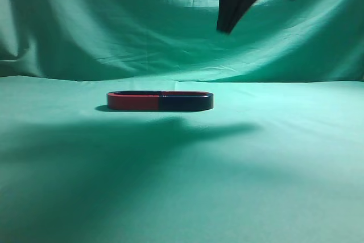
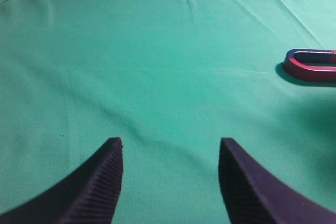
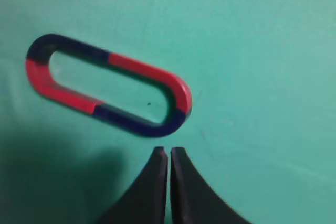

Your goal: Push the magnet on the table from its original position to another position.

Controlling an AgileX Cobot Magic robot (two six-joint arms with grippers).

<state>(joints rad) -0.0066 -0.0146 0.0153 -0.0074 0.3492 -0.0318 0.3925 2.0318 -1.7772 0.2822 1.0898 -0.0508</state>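
Note:
The magnet (image 1: pixel 185 103) is a flat closed oval on the table (image 1: pixel 256 169), its right half dark navy; the left half is red (image 1: pixel 133 102). In the right wrist view the oval shows alternating navy (image 3: pixel 136 121) and red (image 3: pixel 58 94) sections. My right gripper (image 1: pixel 224 28) is shut and empty, hanging high above and right of the oval; its tips (image 3: pixel 169 150) are apart from the oval's navy end. My left gripper (image 2: pixel 170 142) is open and empty over bare cloth, with the oval (image 2: pixel 310 72) far to its right. It does not show in the exterior view.
The green cloth backdrop (image 1: pixel 114 27) rises behind the table. Wrinkled green cloth surrounds the oval on all sides. The arm's shadow (image 1: pixel 114 146) falls on the cloth in front of the oval.

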